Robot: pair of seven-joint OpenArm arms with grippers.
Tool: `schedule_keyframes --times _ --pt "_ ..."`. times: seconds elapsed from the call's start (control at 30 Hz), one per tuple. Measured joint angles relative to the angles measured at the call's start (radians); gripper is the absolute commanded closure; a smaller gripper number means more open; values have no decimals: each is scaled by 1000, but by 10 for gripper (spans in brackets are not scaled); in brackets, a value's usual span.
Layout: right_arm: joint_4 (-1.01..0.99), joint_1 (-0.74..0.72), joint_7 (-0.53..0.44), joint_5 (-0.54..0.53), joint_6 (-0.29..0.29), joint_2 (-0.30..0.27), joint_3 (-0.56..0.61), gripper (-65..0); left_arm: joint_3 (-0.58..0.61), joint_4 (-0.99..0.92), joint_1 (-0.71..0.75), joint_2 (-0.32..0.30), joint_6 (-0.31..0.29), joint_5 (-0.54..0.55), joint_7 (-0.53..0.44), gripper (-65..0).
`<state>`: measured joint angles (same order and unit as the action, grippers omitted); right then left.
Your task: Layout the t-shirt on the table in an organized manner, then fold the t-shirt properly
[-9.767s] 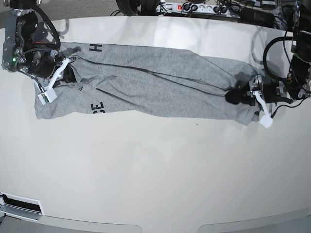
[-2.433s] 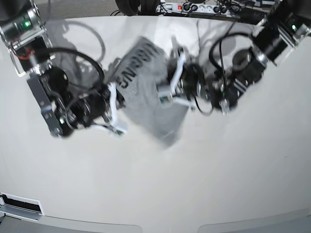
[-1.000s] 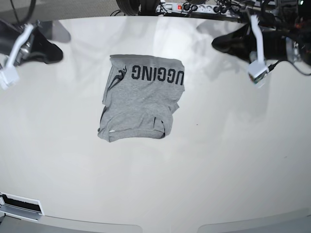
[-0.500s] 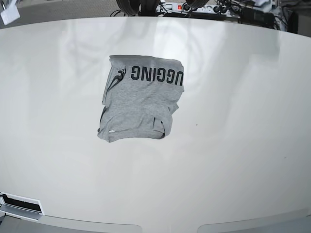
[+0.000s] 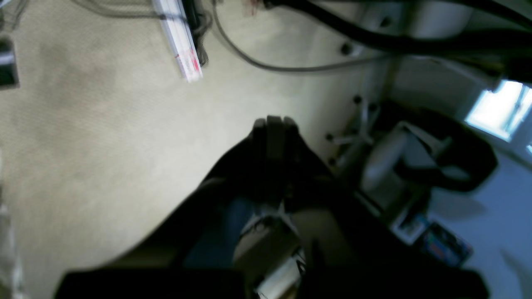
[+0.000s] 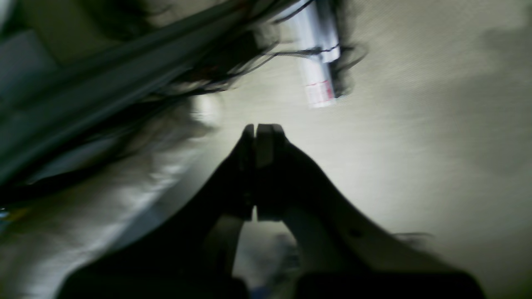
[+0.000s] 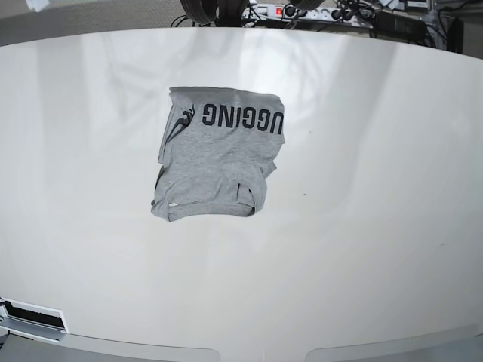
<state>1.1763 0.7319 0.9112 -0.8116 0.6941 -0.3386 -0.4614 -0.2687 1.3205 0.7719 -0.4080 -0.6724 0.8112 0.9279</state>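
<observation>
The grey t-shirt lies folded into a rough rectangle on the off-white table, left of centre, black "UGGING" lettering along its far edge. Only a white tip of one arm shows in the base view, at the top left edge. In the left wrist view my left gripper is shut with nothing in it, above carpet. My right gripper in the right wrist view is shut and empty too, also over carpet. The wrist views show neither the t-shirt nor anything else of the task.
A power strip with cables lies on the floor beyond the table's far edge. In the wrist views a white power strip and an office chair stand on the carpet.
Both arms have pulled back out of the base view, all but a white tip at the top left. The folded t-shirt has stayed in place.
</observation>
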Motion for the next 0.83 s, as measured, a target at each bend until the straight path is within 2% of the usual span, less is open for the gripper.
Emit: schedule_keyframes --times 0.1,0.2,0.33,0.37,0.43,0.47,0.53,0.63,0.73,0.83 --pt "-145 -77 -206 208 -3 3 102 0 59 -166 -109 1 -1 -119 -150 0" --pt "-292 -146 -406 371 -4 5 206 0 130 -349 -210 5 0 -289 -398 0" --pt "-477 -240 -689 535 -167 13 348 0 231 -619 -336 7 10 -518 -832 0" --pt "-509 -267 -732 561 -192 16 379 0 261 -687 -368 13 47 -577 -963 0" --pt "-554 -322 -793 620 -246 32 435 0 323 -810 -427 39 193 -673 -1196 0" --pt "-565 -346 -821 649 -280 46 460 0 353 -857 -454 55 259 -687 -1249 0" --pt "-570 -386 -850 710 -334 79 512 0 409 -916 -499 97 365 -695 -1247 0" --pt "-570 -417 -868 734 -363 124 587 0 468 -929 -533 183 470 -635 -1216 0" --pt "-571 -421 -865 744 -402 151 655 0 498 -929 -545 251 499 -574 -1204 0" --pt "-575 -425 -864 748 -439 156 717 0 497 -929 -539 278 516 -579 -1199 0"
